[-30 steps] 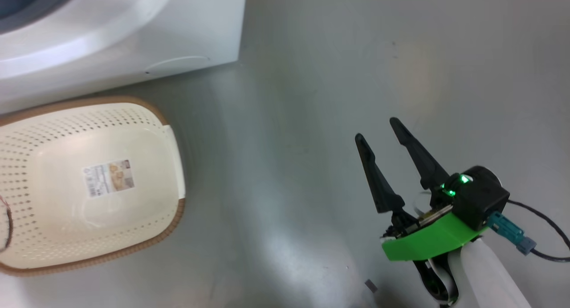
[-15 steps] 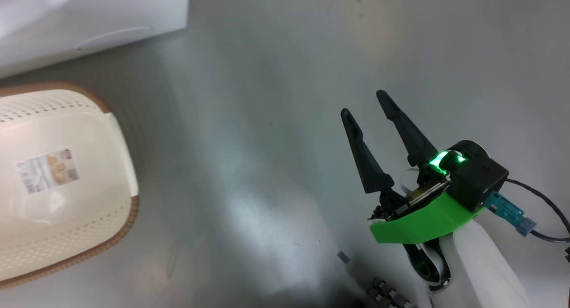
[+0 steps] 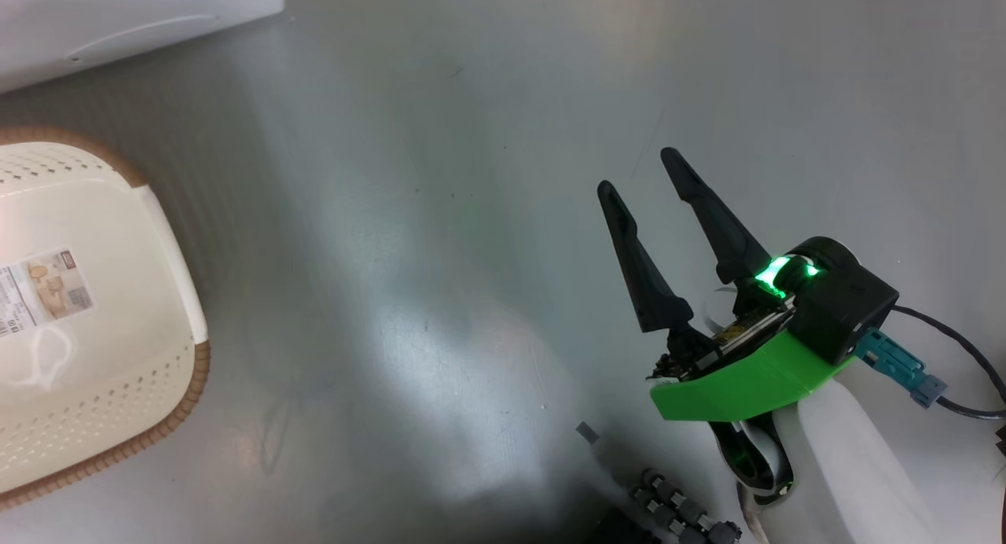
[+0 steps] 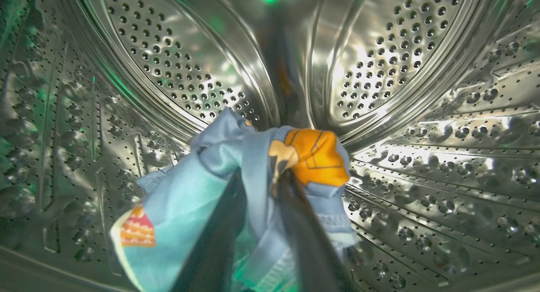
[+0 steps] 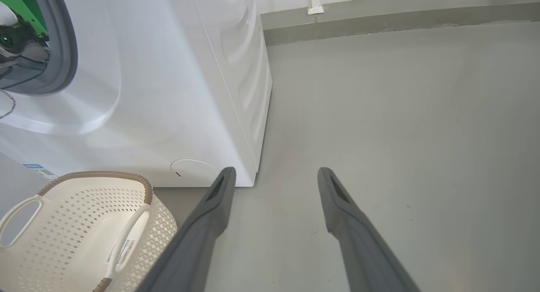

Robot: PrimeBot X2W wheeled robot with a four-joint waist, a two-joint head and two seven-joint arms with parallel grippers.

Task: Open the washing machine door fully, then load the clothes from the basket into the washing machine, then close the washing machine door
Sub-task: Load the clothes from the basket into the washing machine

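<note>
Floor (image 3: 471,96), grey and glossy, takes up most of the head view. On it stands the washing machine (image 5: 168,93), a white box whose lower front corner (image 3: 118,17) shows at the head view's upper left. In the right wrist view its grey gasket (image 5: 69,51) rings the mouth at the far left, and a green wrist mount (image 5: 21,5) reaches into that mouth. Inside, the perforated steel drum (image 4: 422,157) curves all around the left wrist view. The basket (image 3: 177,245) sits on the floor just in front of the washer's lower front, cream-white with a brown rim (image 5: 145,188), its bottom bare apart from the label sticker (image 3: 39,288). The clothes (image 4: 190,199), light-blue fabric with orange print, are in the drum, bunched over the tips of the left gripper (image 4: 263,178). Its two dark fingers (image 4: 312,245) rise into the folds, and I cannot tell whether they pinch the fabric or have let go. The right gripper (image 3: 637,170) hovers above bare floor, well to the right of the basket, its fingers (image 5: 211,216) spread wide with nothing between them. The round service flap (image 5: 194,170) sits low on the washer's front, near the corner.
</note>
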